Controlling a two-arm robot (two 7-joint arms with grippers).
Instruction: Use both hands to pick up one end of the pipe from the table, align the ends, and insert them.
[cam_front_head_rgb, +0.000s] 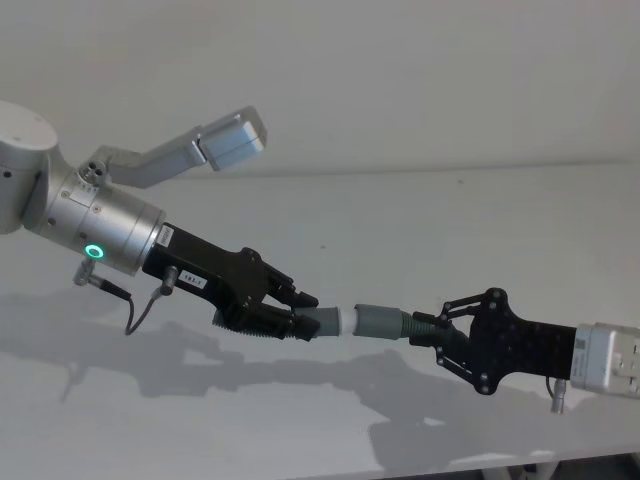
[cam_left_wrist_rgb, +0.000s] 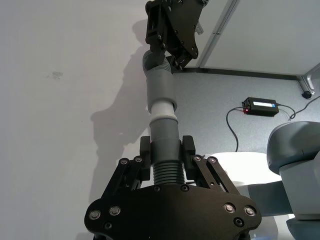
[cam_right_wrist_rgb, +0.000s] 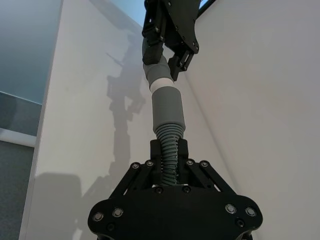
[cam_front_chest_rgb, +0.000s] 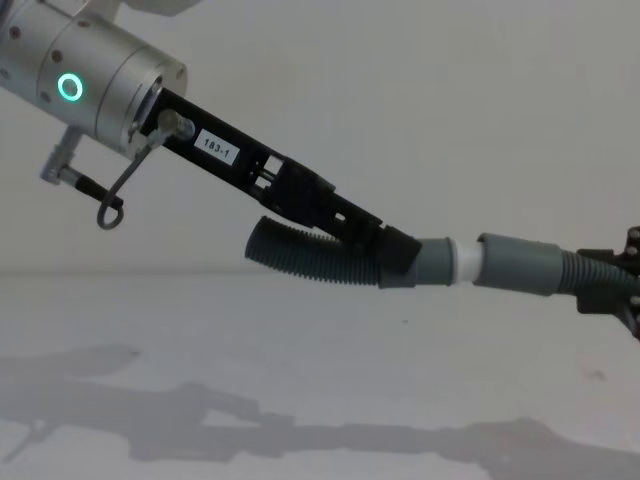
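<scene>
Both pipe pieces hang in the air above the white table (cam_front_head_rgb: 300, 420), end to end in one line. My left gripper (cam_front_head_rgb: 303, 317) is shut on the rear of the smooth cuff of a curved dark-grey hose (cam_front_chest_rgb: 300, 255), just ahead of its ribbed part. A band of that cuff's white tip (cam_front_head_rgb: 345, 320) still shows, its front inside the wider socket cuff (cam_front_head_rgb: 380, 322). My right gripper (cam_front_head_rgb: 432, 330) is shut on the ribbed hose (cam_right_wrist_rgb: 170, 150) behind that socket. In the left wrist view the white tip (cam_left_wrist_rgb: 162, 109) meets the socket cuff (cam_left_wrist_rgb: 159, 85) squarely.
The arms' shadows fall on the table under the pipe. A grey and white part of the left arm (cam_front_head_rgb: 225, 145) sticks up at the back left. Beyond the table's edge, on a grey floor, lies a black box (cam_left_wrist_rgb: 260, 106) with a cable.
</scene>
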